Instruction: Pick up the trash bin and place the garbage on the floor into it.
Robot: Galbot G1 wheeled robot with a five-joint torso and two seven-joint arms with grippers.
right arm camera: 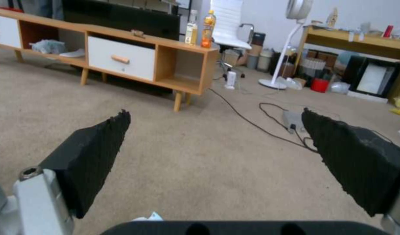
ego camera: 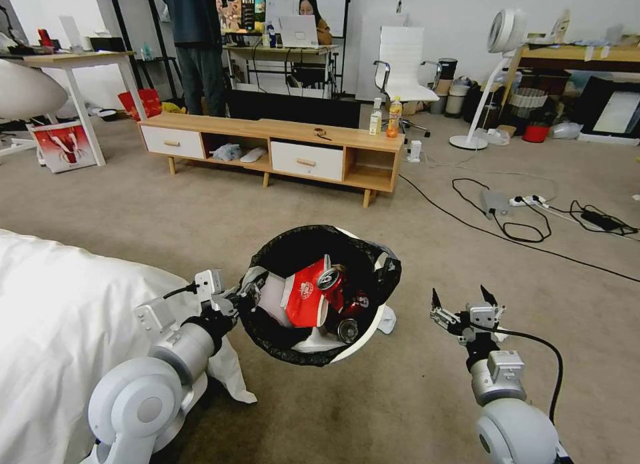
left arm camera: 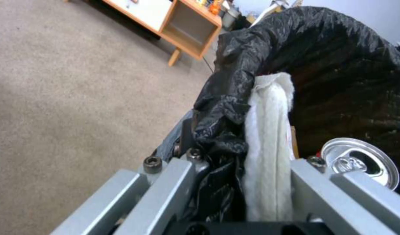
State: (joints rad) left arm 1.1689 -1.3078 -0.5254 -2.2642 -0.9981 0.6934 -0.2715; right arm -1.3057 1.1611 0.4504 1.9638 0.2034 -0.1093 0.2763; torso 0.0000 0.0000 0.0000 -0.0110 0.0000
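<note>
The collecting step looks nearly finished. The left gripper (ego camera: 248, 295) is clamped on the near-left rim of the trash bin (ego camera: 373, 321), holding it tilted above the floor (ego camera: 413, 391) in front of the robot, just right of a white bedsheet (ego camera: 60, 317). From the left wrist, the metal fingers (left arm camera: 165, 182) pinch the crinkled black bag (left arm camera: 234, 65) together with a strip of soft white tissue (left arm camera: 269, 130) against the rim. Inside lie a red-white snack wrapper (ego camera: 303, 303) and a crushed red can (ego camera: 331, 278), whose shiny aluminium top (left arm camera: 361, 160) sits beside the grip. The right gripper (ego camera: 465, 304) hovers to the right of the bin with its black, ridged foam pads (right arm camera: 95, 153) spread wide apart and nothing between them. A small white scrap (ego camera: 389, 321) lies on the short beige carpet just beyond the bin; judged from here, the next move calls for lowering the right gripper over any such leftover piece while keeping the bin steady and level enough not to spill.
</note>
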